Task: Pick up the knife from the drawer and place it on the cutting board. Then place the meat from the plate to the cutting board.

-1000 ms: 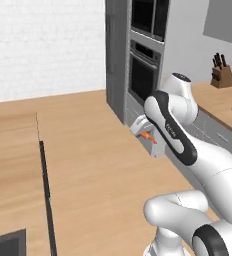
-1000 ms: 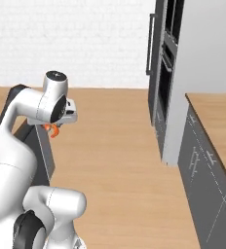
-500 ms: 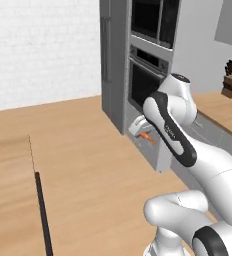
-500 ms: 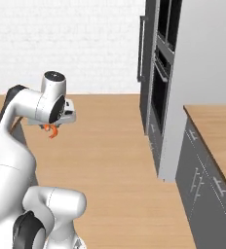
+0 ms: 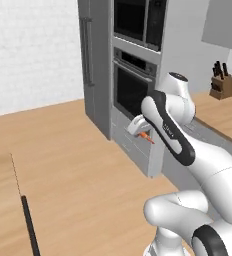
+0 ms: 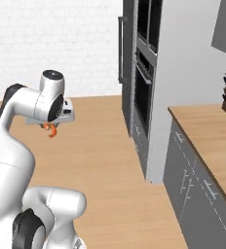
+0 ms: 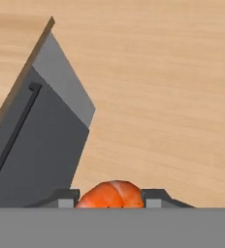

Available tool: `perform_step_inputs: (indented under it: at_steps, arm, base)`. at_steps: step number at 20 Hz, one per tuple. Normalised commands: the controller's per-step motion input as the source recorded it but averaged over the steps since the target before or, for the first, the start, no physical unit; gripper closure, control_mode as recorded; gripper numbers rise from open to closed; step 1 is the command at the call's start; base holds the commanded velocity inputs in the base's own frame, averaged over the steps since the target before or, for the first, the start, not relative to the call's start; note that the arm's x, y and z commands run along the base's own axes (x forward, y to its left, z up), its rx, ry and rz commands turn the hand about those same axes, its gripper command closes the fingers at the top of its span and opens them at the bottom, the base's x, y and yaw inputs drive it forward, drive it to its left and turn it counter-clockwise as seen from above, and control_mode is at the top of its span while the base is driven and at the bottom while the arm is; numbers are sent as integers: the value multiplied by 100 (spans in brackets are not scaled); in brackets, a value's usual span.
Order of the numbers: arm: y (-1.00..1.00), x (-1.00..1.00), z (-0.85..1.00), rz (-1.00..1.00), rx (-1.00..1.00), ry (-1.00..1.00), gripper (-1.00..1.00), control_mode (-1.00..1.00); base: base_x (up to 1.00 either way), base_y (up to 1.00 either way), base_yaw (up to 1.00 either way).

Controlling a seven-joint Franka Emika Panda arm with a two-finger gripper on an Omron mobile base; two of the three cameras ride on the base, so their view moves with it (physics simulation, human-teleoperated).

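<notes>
Meat (image 7: 111, 193), orange-red and curled, sat pinched between the jaws, which were closed partway on it and carried it in the air above the wooden floor (image 5: 73, 165). Behind it and to its left in the left base view stood the grey oven tower (image 5: 133, 85); to its right, a knife block (image 5: 222, 80) rested on the worktop (image 6: 207, 131).

The meat (image 7: 111, 194) between my fingers looks smooth and slightly glossy, orange-red with paler streaks, against the matt dark plastic of my fingertips (image 7: 61, 199). Below me the floor (image 5: 78, 170) is light wood with a fine grain and a satin finish. The cabinet (image 7: 41, 145) is flat matt grey, and my arm (image 6: 17, 126) is glossy white plastic.
</notes>
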Motion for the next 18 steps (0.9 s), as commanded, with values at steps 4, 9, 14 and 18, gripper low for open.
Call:
perform_step_inputs:
  at_steps: [4, 9, 14, 18]
  arm:
    - [0, 0, 0, 0, 0, 0, 100, 100]
    - [0, 0, 0, 0, 0, 0, 100, 100]
    - [0, 0, 0, 0, 0, 0, 100, 100]
    - [0, 0, 0, 0, 0, 0, 100, 100]
  base:
    - [0, -76, -41]
    - [0, -83, -44]
    - [5, -66, -51]
    - [11, -12, -62]
